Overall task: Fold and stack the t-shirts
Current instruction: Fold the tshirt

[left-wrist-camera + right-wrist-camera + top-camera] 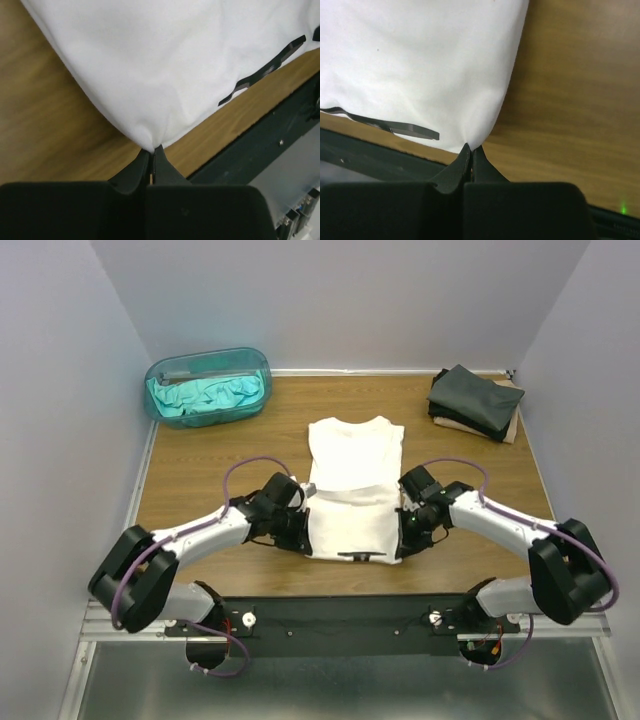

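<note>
Slippage is threatening: your left pincer (152,150) and right pincer (471,148) are clamping only thin corners of the white t-shirt (355,455).

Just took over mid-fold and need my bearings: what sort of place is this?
Probably a lab test cell, not a home: plain walls box in a wooden table, and a black mounting rail runs along its near edge.

White links (200,533), black joints (140,575), purple cables (255,462), black tapered fingers (132,175)
</note>
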`<action>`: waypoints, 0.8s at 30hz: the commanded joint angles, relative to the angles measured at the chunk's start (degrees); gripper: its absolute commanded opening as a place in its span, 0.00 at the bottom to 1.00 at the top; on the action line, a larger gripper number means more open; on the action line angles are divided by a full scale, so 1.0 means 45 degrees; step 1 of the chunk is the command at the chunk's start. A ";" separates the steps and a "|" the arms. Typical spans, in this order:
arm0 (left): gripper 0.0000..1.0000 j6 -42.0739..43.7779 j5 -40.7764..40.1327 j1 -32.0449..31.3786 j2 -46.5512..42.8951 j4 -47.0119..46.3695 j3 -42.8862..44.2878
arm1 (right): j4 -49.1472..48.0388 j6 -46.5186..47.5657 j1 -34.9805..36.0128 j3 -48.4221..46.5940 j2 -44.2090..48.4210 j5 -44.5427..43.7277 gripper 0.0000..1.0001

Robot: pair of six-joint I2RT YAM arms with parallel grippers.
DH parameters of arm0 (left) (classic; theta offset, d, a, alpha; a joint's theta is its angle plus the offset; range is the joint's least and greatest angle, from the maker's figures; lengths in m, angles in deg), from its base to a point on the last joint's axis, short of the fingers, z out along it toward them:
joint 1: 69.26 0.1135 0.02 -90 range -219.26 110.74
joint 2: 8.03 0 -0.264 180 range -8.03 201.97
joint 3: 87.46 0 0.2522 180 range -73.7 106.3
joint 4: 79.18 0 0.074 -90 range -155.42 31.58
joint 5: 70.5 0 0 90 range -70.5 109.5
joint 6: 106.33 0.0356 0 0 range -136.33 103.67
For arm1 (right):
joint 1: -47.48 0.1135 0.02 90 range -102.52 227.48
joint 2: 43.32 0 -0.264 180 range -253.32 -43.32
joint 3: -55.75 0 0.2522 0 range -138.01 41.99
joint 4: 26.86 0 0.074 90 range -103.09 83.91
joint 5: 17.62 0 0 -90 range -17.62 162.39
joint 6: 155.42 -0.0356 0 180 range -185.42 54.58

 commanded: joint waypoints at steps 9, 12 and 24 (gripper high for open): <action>0.60 -0.3202 0.0559 -0.0828 -0.4742 0.2256 -0.0853 | 0.3363 -0.2173 0.1083 0.0250 0.3126 0.0094 0.40; 0.65 -0.2969 -0.0065 -0.0808 -0.4472 0.2569 0.0084 | 0.3463 -0.2173 0.1083 -0.0727 0.2971 -0.0434 0.56; 0.66 -0.0939 -0.1825 0.0713 -0.0820 0.1027 0.2957 | -0.0844 -0.0964 0.0849 -0.5124 -0.0815 -0.3912 0.63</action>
